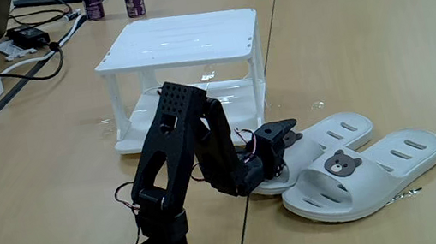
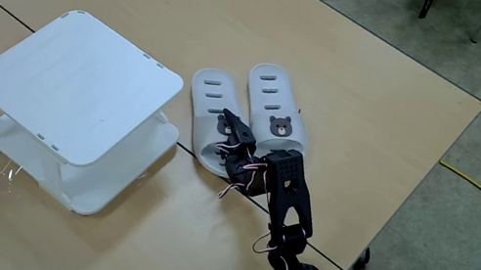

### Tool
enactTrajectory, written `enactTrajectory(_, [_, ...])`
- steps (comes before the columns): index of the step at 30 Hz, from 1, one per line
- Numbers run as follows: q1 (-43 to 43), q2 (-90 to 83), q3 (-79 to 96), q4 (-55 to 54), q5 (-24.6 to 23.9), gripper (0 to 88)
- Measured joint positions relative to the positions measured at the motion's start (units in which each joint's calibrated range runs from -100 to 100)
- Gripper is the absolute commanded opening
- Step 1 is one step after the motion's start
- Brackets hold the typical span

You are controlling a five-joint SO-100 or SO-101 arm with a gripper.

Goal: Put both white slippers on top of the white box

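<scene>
In a fixed view angled down at the counter, the black arm is folded low and reaches to the right, its gripper (image 1: 287, 139) down at the strap of the nearer-to-rack white slipper (image 1: 337, 133), which it partly hides. The second slipper (image 1: 373, 172), bear badge showing, lies touching the first on its right, both flat on the wooden counter (image 1: 379, 37). The white box (image 1: 180, 41), a two-tier rack, stands behind and left of the arm with its solid top bare, so neither slipper is placed yet. Whether the jaws are parted or pinched on the strap I cannot tell here.

In the other fixed view, from above, the gripper (image 2: 232, 137) lies over the left slipper (image 2: 212, 100), pointing along its strap; the right slipper (image 2: 272, 96) sits just beside it. The rack (image 2: 80, 87) stands near, to the left. The jaws look slightly parted around the strap edge, but this is too small to settle. The low pose suits a grasp on the raised strap, the easiest part to pinch.
</scene>
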Motion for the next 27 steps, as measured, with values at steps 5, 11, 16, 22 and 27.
enactTrajectory(5, [0.1,0.0,0.0,0.0,0.0,0.7])
enactTrajectory(11, [0.1,-4.1,0.0,4.0,0.0,0.7])
enactTrajectory(16, [0.2,-16.8,0.1,16.8,0.0,0.7])
enactTrajectory(22, [0.1,-27.2,-2.3,30.6,0.0,0.7])
enactTrajectory(27, [0.1,-31.3,-12.3,42.6,0.0,0.7])
